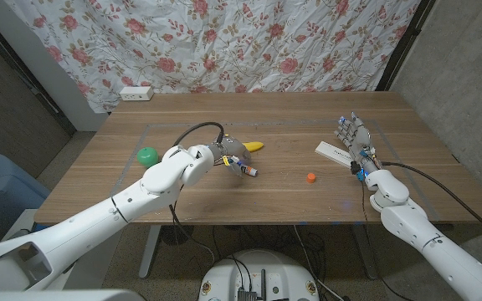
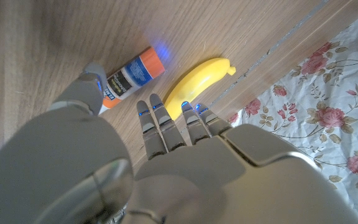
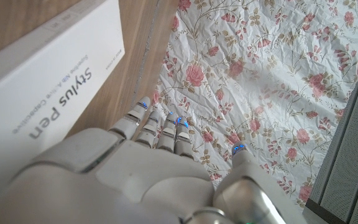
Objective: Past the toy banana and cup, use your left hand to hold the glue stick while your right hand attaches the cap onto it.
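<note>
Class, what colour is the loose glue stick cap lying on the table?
Orange. The cap shows best in the head view, lying alone on the wood.

glue stick point(image 1: 246, 169) before banana point(image 1: 252, 146), cap point(image 1: 310, 176) right

Table point(image 1: 224, 201): wood, a matt brown grain running lengthwise, smooth, with a thin pale line marked around its middle.
Glue stick point(image 2: 128, 78): lying on the table, smooth plastic tube, glossy paper-like label in white, blue and orange.
Toy banana point(image 2: 194, 84): just beside the glue stick, yellow plastic, smooth with a soft sheen.
Cap point(image 1: 310, 176): on the table to the right of the glue stick, small orange plastic.
Cup point(image 1: 146, 155): left of the glue stick, green plastic.
Left hand point(image 2: 166, 168): grey moulded plastic shell, satin, catching the light.
Right hand point(image 3: 160, 174): same grey satin shell.
Box point(image 3: 48, 106): white matt card, grey print.
Backdrop point(image 1: 224, 42): behind the table, crumpled floral cloth.
</note>
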`<act>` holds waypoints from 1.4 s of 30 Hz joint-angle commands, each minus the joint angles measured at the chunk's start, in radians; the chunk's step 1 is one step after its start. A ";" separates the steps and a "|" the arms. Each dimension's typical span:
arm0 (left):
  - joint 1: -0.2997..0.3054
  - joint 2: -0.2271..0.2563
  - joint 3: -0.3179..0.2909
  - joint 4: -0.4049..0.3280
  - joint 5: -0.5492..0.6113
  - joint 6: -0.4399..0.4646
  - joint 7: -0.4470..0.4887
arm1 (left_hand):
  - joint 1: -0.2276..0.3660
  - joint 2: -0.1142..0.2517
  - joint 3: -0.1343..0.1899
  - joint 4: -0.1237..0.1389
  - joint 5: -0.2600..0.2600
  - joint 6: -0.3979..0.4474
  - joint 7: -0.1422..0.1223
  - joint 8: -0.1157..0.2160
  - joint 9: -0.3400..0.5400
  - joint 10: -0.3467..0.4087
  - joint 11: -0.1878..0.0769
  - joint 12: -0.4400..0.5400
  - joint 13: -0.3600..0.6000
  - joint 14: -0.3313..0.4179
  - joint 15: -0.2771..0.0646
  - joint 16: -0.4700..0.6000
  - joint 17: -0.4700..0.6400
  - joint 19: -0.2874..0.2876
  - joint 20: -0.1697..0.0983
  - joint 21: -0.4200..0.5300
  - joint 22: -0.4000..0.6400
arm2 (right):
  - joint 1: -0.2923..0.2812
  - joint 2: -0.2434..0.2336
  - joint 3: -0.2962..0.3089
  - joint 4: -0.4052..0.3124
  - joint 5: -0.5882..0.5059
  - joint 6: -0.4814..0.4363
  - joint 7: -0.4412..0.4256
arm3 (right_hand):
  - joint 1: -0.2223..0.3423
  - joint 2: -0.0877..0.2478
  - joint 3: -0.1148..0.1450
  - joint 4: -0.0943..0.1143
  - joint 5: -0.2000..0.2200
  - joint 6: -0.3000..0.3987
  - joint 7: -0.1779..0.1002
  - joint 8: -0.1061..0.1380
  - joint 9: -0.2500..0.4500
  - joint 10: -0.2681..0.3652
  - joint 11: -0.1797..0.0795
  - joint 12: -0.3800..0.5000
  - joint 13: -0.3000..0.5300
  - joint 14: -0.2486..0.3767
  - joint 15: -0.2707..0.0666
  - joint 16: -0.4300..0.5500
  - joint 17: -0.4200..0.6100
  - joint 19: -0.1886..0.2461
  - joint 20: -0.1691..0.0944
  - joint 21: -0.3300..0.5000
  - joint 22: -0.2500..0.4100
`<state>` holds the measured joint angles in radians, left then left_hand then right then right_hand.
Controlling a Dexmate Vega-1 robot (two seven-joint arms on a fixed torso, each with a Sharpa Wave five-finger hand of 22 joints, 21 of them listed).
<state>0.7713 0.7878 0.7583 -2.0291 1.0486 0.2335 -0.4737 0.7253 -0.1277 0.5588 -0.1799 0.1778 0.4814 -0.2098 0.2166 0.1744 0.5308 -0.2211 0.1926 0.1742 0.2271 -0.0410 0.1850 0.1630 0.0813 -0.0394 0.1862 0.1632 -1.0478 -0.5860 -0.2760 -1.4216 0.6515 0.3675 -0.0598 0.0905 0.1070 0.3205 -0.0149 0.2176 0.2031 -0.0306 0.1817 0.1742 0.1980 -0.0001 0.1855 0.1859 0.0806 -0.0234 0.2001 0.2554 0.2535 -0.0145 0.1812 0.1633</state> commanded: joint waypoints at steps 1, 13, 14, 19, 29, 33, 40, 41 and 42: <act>-0.001 -0.021 0.018 0.026 0.005 -0.003 0.022 | 0.024 0.008 0.000 0.001 0.006 0.011 -0.003 0.000 0.006 0.015 0.001 -0.004 0.002 0.012 -0.108 0.002 0.003 0.019 -0.024 0.005 0.002 | 0.005 -0.009 -0.001 -0.003 0.003 -0.010 0.012 | -0.016 0.019 -0.001 0.007 -0.001 0.005 -0.001 0.005 0.002 -0.001 -0.002 0.004 0.004 0.000 -0.005 0.008 0.002 0.000 -0.005 0.004 0.003; -0.004 -0.025 0.021 0.037 -0.032 -0.014 0.035 | 0.068 0.040 0.006 0.002 0.016 0.029 -0.006 0.001 0.008 0.037 0.002 -0.004 0.003 0.021 -0.104 0.000 0.003 0.025 -0.013 0.001 0.002 | 0.002 0.002 0.000 0.007 0.006 0.007 0.013 | -0.028 0.021 -0.002 0.016 0.000 0.010 -0.006 0.006 0.002 -0.001 0.000 0.005 0.003 0.002 -0.003 0.010 0.002 0.000 -0.004 0.005 0.003; -0.005 -0.026 0.021 0.037 -0.033 -0.014 0.035 | 0.074 0.045 0.007 0.002 0.017 0.033 -0.006 0.002 0.008 0.042 0.003 -0.003 0.003 0.022 -0.104 0.000 0.003 0.026 -0.012 0.000 0.002 | 0.002 0.002 0.000 0.007 0.004 0.007 0.011 | -0.030 0.022 -0.002 0.018 0.000 0.011 -0.007 0.007 0.002 -0.001 -0.001 0.005 0.003 0.002 -0.003 0.010 0.002 0.000 -0.003 0.004 0.003; -0.011 -0.025 0.017 0.044 -0.047 -0.018 0.046 | 0.096 0.057 0.002 0.003 0.019 0.065 -0.005 0.009 0.009 0.070 0.003 0.000 0.004 0.042 -0.106 0.003 0.003 0.036 -0.012 0.001 0.002 | 0.005 0.003 -0.002 0.009 0.004 0.008 0.013 | -0.037 0.023 -0.003 0.024 0.001 0.012 -0.008 0.007 0.002 0.000 -0.001 0.006 0.003 0.002 -0.002 0.011 0.002 0.000 -0.003 0.005 0.003; -0.021 -0.038 0.023 0.065 -0.060 -0.012 0.076 | 0.135 0.060 -0.033 0.006 0.014 0.176 -0.005 0.023 0.010 0.177 0.001 0.006 0.004 0.097 -0.118 0.005 0.003 0.071 -0.016 0.001 0.002 | 0.004 0.003 -0.001 0.006 0.001 0.006 0.006 | -0.047 0.022 -0.005 0.032 0.002 0.015 -0.010 0.007 0.002 -0.001 -0.002 0.006 0.003 -0.001 0.000 0.011 0.002 0.000 -0.002 0.005 0.003; -0.026 -0.042 0.028 0.070 -0.065 -0.006 0.071 | 0.147 0.063 -0.048 0.007 0.013 0.219 -0.004 0.025 0.010 0.227 0.001 0.007 0.004 0.123 -0.125 0.006 0.003 0.086 -0.017 0.001 0.002 | 0.003 0.002 0.000 0.003 0.000 0.004 0.002 | -0.050 0.022 -0.005 0.035 0.002 0.016 -0.011 0.007 0.002 -0.001 -0.002 0.006 0.003 -0.001 0.001 0.011 0.002 0.000 -0.002 0.005 0.003; -0.028 -0.046 0.035 0.078 -0.071 0.006 0.082 | 0.157 0.064 -0.063 0.007 0.013 0.266 -0.004 0.027 0.010 0.253 0.000 0.002 0.004 0.144 -0.129 0.005 0.003 0.101 -0.018 0.001 0.002 | 0.005 0.006 0.000 0.008 0.002 0.004 0.001 | -0.052 0.022 -0.005 0.038 0.003 0.017 -0.013 0.007 0.002 -0.001 -0.003 0.006 0.003 -0.001 0.002 0.011 0.001 0.000 0.000 0.005 0.003; -0.028 -0.046 0.036 0.079 -0.071 0.009 0.081 | 0.160 0.064 -0.066 0.007 0.013 0.275 -0.004 0.026 0.010 0.261 -0.001 0.002 0.004 0.149 -0.131 0.005 0.003 0.104 -0.020 0.001 0.002 | 0.006 0.007 -0.001 0.009 0.002 0.005 0.001 | -0.053 0.022 -0.005 0.038 0.003 0.017 -0.013 0.007 0.002 -0.001 -0.003 0.006 0.003 -0.001 0.002 0.011 0.001 0.000 -0.001 0.005 0.003; -0.028 -0.047 0.038 0.080 -0.069 0.012 0.083 | 0.161 0.064 -0.066 0.007 0.013 0.276 -0.004 0.026 0.010 0.262 -0.001 0.002 0.004 0.150 -0.131 0.005 0.003 0.104 -0.020 0.001 0.002 | 0.006 0.008 -0.001 0.010 0.002 0.005 0.000 | -0.053 0.022 -0.004 0.039 0.004 0.018 -0.014 0.007 0.002 -0.002 -0.003 0.006 0.003 -0.002 0.001 0.011 0.001 0.000 0.000 0.005 0.003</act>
<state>0.7489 0.7491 0.7844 -1.9634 0.9865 0.2267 -0.4031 0.8729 -0.0669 0.4989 -0.1724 0.1893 0.7440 -0.2137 0.2369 0.1793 0.7777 -0.2205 0.1927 0.1745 0.3630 -0.0447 0.1850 0.1632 0.1748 -0.0401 0.1861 0.1633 -1.0438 -0.5834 -0.2771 -1.4155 0.6536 0.3724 -0.0553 0.0382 0.0884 0.3121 0.0154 0.2176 0.2124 -0.0397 0.1817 0.1741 0.1980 -0.0001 0.1855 0.1862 0.0805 -0.0233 0.2080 0.2556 0.2534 -0.0144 0.1812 0.1633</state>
